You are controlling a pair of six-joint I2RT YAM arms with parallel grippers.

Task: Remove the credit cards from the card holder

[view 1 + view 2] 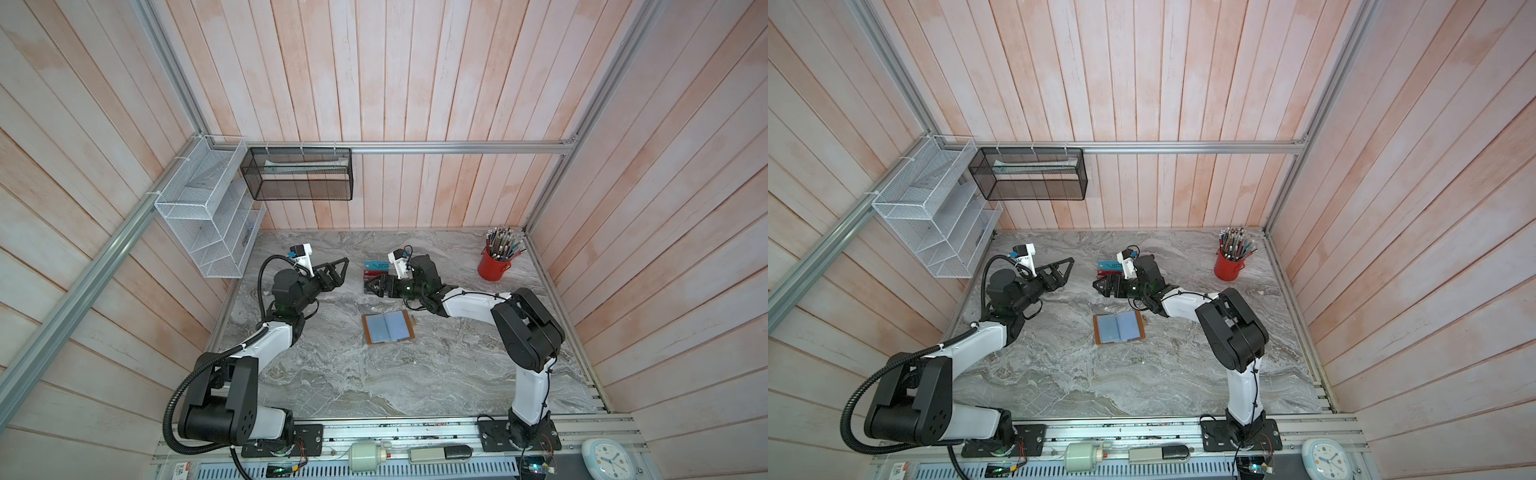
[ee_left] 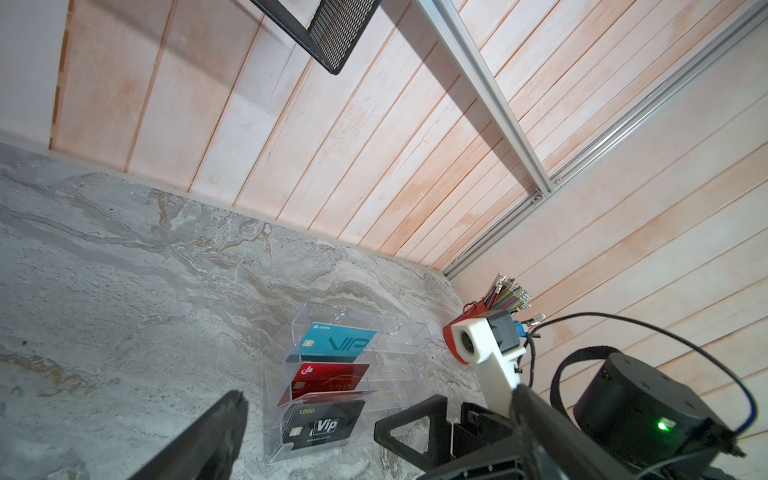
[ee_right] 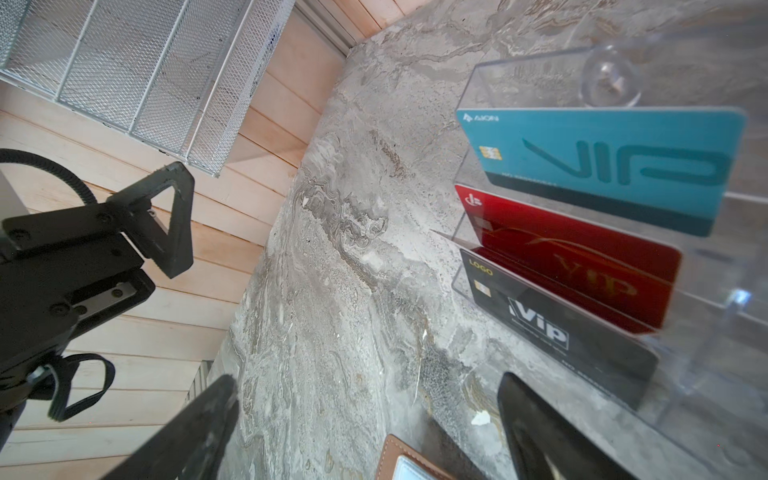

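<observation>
The right tool [image 1: 374, 287], open and empty, reaches low across the middle, just beside the clear rack [image 2: 324, 311] holding the 3 credit cards [image 3: 573, 257]; the card holder [image 1: 388, 327] lies open on the surface [image 1: 332, 374] nearer the bases, long axis left-to-right, sleeves seemingly empty. The left tool [image 1: 340, 272], also open, hovers farther from it.

I count credit cards [image 2: 332, 343] x3 | card holder [image 1: 387, 327] x1 | clr rack [image 2: 320, 313] x1 | pencil cup [image 1: 492, 266] x1 | wht mesh basket [image 1: 203, 216] x1 | blk mesh basket [image 1: 297, 174] x1 | clock [image 1: 607, 457] x1
</observation>
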